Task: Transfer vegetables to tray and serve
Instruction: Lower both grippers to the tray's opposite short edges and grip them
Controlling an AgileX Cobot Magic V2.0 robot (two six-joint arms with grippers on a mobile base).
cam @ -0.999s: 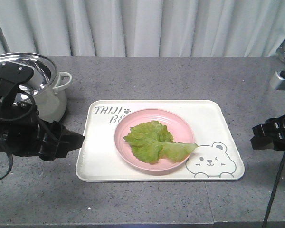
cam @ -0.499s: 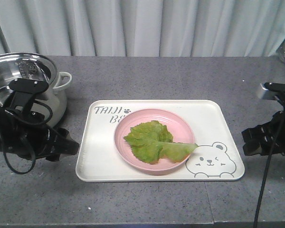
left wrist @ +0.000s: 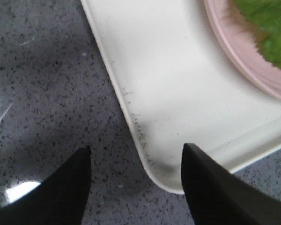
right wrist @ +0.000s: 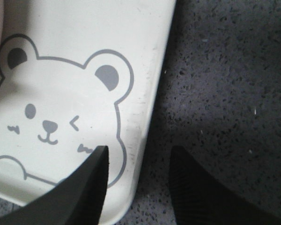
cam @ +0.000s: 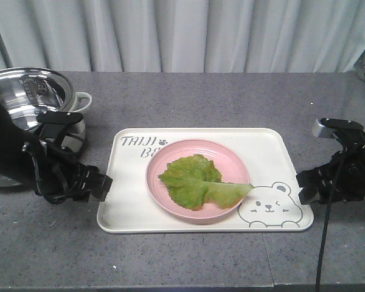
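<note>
nearest: grey speckled bench (cam: 188, 261), running back as far as the curtain.

next, flat on the bench: cream-white tray (cam: 128, 201) (left wrist: 178, 93) (right wrist: 84, 28), long side toward the front view. grey bear face (cam: 269, 207) (right wrist: 51, 112) in its near right corner.

at the tray's left rim, close to the near corner: left gripper (cam: 100, 185) (left wrist: 136, 154), low over the bench. fingers (left wrist: 61, 187) spread wide, gripping nothing; in the left wrist view, one over the bench, the other over the tray, rim between them. contact with the rim not clear.

at the tray's right rim, beside the bear face: right gripper (cam: 304, 185) (right wrist: 139, 152), also low. fingers (right wrist: 84, 187) likewise parted and holding nothing, one over the bear print, one over bare bench, the rim between them.

further in, at the tray's middle: round pink plate (cam: 155, 161) (left wrist: 234, 42). flat on it, lettuce leaf (cam: 198, 182) (left wrist: 267, 23), crinkly green, pale midrib pointing right, narrow end reaching the plate's right rim near the bear face. well apart from both grippers.

behind the plate, at the tray's far left: grey lettering (cam: 140, 143), partly hidden by the plate's rim.

far left, behind the left arm: steel pot (cam: 24, 91) with a pale handle (cam: 82, 100), off the tray.

farthest: pale pleated curtain (cam: 182, 36) across the back.
</note>
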